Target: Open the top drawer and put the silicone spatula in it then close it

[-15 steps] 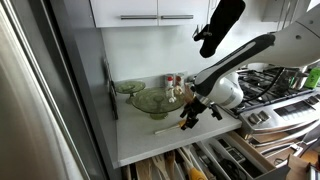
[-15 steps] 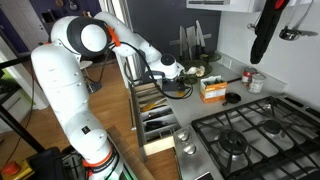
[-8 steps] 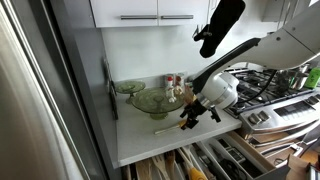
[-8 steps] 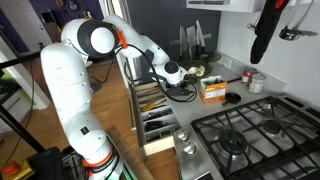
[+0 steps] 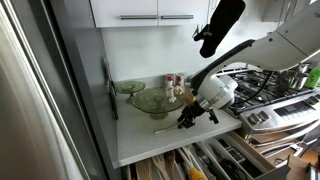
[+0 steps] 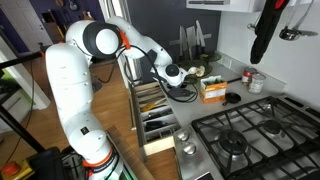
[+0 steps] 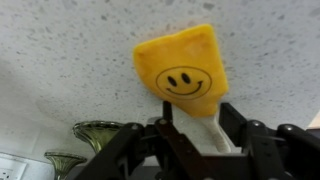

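Note:
In the wrist view the silicone spatula (image 7: 183, 75) lies on the speckled counter, its yellow-orange head showing a smiley face and its pale handle running back between my fingers. My gripper (image 7: 195, 132) straddles that handle closely, jaws partly drawn in; whether the pads touch it does not show. In both exterior views the gripper (image 5: 186, 119) (image 6: 184, 88) is down at the counter near the front edge. The spatula's handle (image 5: 163, 129) pokes out beside it. The top drawer (image 6: 158, 146) stands pulled out below the counter, with utensils in its dividers (image 5: 215, 160).
Two green glass bowls (image 5: 150, 100) (image 5: 128, 87) sit behind the gripper, small jars (image 5: 175, 82) beside them. A gas hob (image 6: 250, 135), a box (image 6: 211, 90) and two tins (image 6: 256, 82) lie along the counter. A black oven mitt (image 5: 220, 25) hangs above. A tall steel panel (image 5: 40, 100) borders the counter.
The arm has shifted slightly while low over the spatula, and the jaws have narrowed from wide open to close around its handle. The spatula has not moved.

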Tool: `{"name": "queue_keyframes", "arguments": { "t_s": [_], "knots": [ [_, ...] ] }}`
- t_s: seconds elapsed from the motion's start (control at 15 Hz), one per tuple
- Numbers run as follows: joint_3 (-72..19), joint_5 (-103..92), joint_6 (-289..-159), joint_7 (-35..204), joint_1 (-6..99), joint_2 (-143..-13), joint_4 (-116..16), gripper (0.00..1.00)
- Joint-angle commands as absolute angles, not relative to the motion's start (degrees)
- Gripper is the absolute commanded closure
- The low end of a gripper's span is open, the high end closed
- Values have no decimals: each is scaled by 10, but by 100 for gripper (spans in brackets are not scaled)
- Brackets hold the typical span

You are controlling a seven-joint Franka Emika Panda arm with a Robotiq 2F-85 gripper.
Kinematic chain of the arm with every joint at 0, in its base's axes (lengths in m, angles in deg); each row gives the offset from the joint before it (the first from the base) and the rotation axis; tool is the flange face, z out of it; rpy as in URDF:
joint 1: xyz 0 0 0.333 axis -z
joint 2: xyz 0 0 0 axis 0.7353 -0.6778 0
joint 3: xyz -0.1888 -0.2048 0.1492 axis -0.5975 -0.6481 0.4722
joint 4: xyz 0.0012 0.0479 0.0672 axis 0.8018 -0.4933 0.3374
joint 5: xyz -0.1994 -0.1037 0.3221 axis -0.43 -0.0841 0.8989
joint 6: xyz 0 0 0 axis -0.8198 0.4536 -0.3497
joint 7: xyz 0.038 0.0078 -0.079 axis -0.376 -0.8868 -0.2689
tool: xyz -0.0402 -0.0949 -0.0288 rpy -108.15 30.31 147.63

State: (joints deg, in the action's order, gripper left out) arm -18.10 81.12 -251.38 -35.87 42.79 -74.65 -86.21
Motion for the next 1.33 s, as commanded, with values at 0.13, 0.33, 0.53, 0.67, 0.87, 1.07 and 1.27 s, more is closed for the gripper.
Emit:
{"name": "queue_keyframes", "arguments": {
  "t_s": [0.13,0.33,0.53,0.67,0.87,1.07,1.27],
  "knots": [
    [-185,800,-2494,-363,432,-755,-868,92],
    [-189,747,-2489,-313,427,-737,-894,93],
    [-195,655,-2485,-227,421,-710,-927,94],
    [-198,602,-2482,-166,417,-689,-946,97],
    [-200,527,-2452,-95,417,-654,-981,95],
    [-197,483,-2420,-42,418,-617,-1008,95],
    [-180,479,-2405,-1,421,-577,-1033,95]
  ]
}}
